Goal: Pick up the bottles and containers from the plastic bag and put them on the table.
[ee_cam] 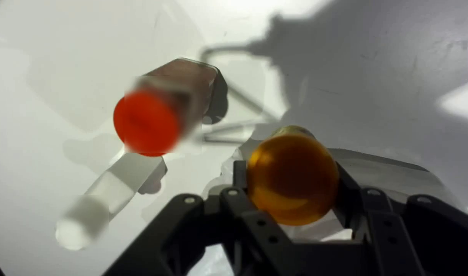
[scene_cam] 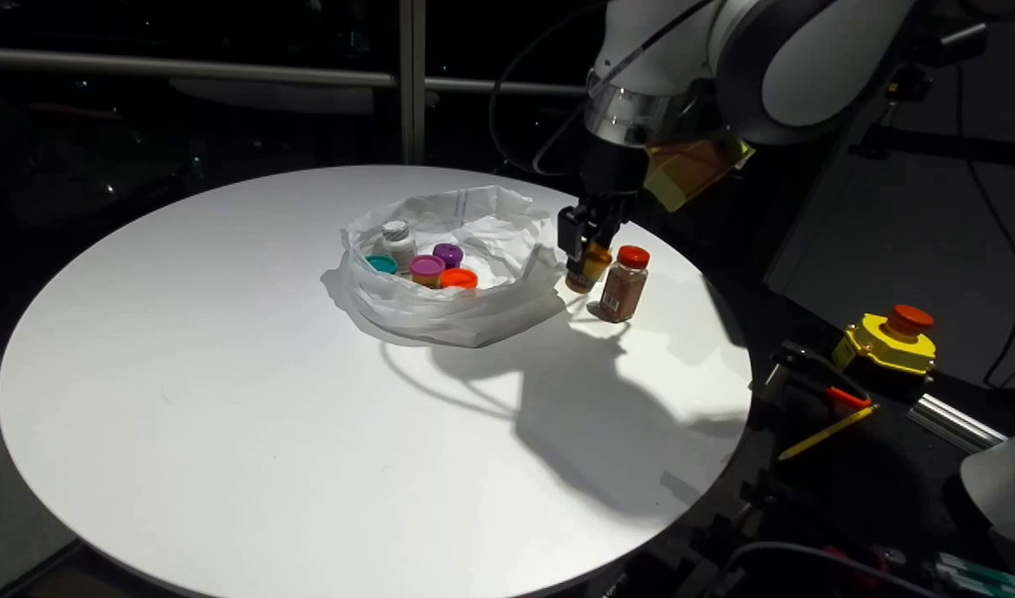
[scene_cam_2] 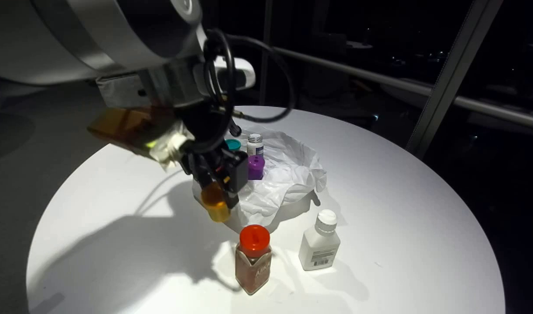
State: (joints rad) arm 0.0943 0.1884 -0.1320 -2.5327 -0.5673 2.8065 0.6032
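Both exterior views slant down across the table [scene_cam: 225, 432], sharing the bag [scene_cam: 474, 320] near mid-frame; the wrist view looks steeply down, close.

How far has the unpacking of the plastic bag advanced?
Apparently done: the jar and a white bottle stand on the table. In hand: the amber container, between the fingers. Left: the bag shows a second white bottle, a purple container, a teal lid, a pink lid and an orange lid.
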